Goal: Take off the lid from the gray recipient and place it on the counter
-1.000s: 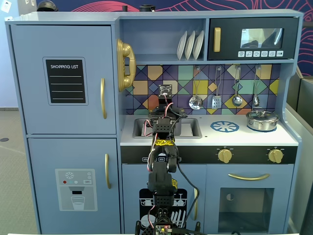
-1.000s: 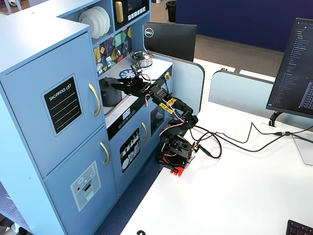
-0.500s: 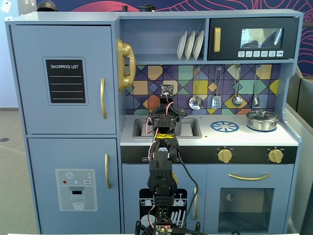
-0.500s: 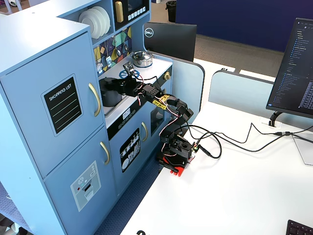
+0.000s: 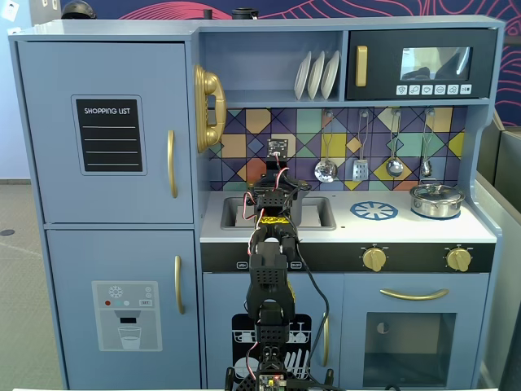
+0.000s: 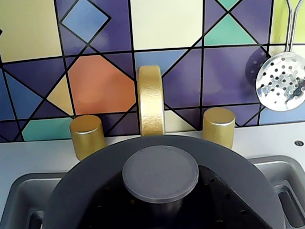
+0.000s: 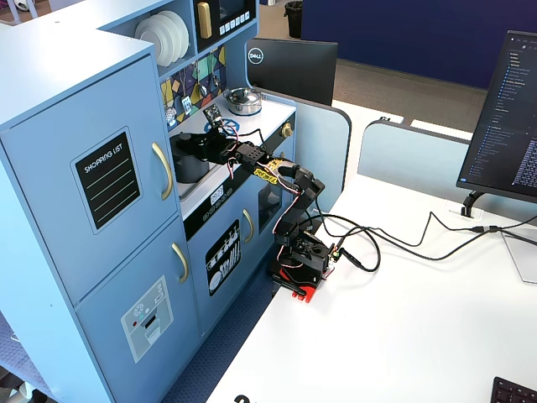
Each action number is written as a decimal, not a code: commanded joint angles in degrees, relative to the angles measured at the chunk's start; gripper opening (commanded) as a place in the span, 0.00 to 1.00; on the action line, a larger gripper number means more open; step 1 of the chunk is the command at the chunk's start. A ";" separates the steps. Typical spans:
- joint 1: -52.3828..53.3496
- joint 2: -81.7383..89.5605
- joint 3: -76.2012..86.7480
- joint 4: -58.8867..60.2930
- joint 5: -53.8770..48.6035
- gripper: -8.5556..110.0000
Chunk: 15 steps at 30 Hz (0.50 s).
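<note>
My pincer sits low over the lid; knob centred ahead. Open or closed: can't tell.

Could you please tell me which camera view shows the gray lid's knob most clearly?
The wrist view: the lid fills the lower frame, its round flat knob centered. In both fixed views the arm hides the knob.

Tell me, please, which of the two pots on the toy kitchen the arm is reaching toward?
The matte dark gray pot in the sink, with its lid on. The shiny silver pot stands apart at the counter's right end in a fixed view.
</note>
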 commanded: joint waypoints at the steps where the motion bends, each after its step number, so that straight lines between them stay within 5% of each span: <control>1: -0.53 0.18 -5.54 -3.08 0.70 0.07; 9: 0.44 1.32 -11.25 -1.76 -1.67 0.07; 15: 11.16 2.29 -10.72 -2.81 -1.76 0.07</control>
